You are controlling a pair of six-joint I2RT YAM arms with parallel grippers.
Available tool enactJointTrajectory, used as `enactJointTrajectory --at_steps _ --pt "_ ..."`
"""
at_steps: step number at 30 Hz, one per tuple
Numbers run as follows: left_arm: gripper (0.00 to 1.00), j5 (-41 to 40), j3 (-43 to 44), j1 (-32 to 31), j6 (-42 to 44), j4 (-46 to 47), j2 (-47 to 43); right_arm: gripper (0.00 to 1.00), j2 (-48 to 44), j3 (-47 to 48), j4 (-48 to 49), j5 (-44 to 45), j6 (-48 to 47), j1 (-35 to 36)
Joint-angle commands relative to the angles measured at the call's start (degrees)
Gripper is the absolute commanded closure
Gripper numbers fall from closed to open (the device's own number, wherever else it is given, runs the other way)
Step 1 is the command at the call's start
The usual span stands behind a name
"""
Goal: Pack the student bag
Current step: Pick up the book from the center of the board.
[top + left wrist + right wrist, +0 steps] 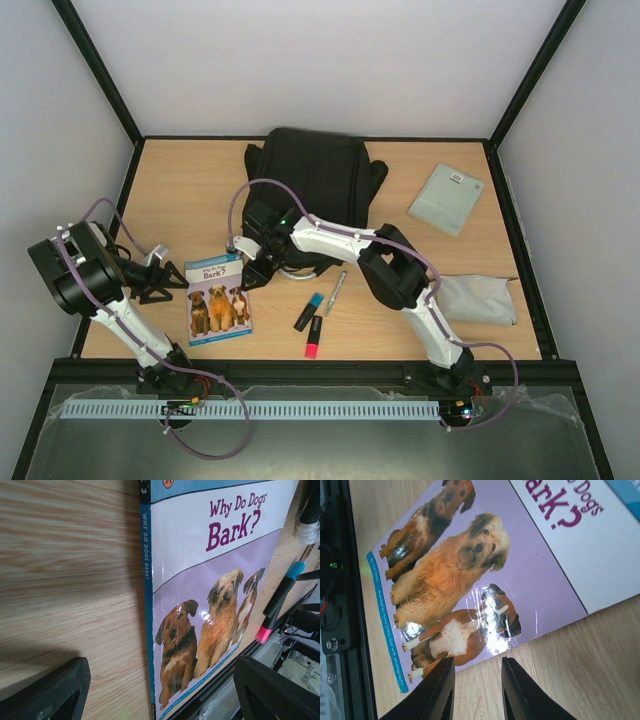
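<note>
At far centre, the student bag lies lengthwise near-to-far.

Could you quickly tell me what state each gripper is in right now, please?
The left gripper is open, holding nothing.
The right gripper has its jaws nearly together at the book edge; a grip cannot be told.

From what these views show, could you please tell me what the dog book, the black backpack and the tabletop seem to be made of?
Thin dog-picture book: glossy paper or card cover; light glints on it.
Large black backpack: matte fabric, probably; it slumps softly.
Light-brown tabletop: wood or wood-look laminate, matte, straight grain lines.
</note>
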Motion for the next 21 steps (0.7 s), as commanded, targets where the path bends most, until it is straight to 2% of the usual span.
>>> enactJointTrajectory --at_steps 1,3,9,21 --pt "0.18 -1.77 -2.19 -0.44 -0.27 2.8 1.99 0.74 2.0 0.86 -2.43 -2.06 0.02 0.4" --pt "0.18 -2.11 -2.45 -0.45 -0.7 3.45 1.75 0.77 2.62 1.06 -2.28 -2.32 0.23 0.36" --pt "0.19 -2.3 -2.81 -0.86 -0.68 3.9 2.95 0.78 4.55 1.44 -0.94 -2.02 2.44 0.36" --pt "0.24 -3.62 -1.27 -4.76 -2.71 7.73 6.69 0.87 6.76 -1.03 0.35 6.38 4.0 0.67"
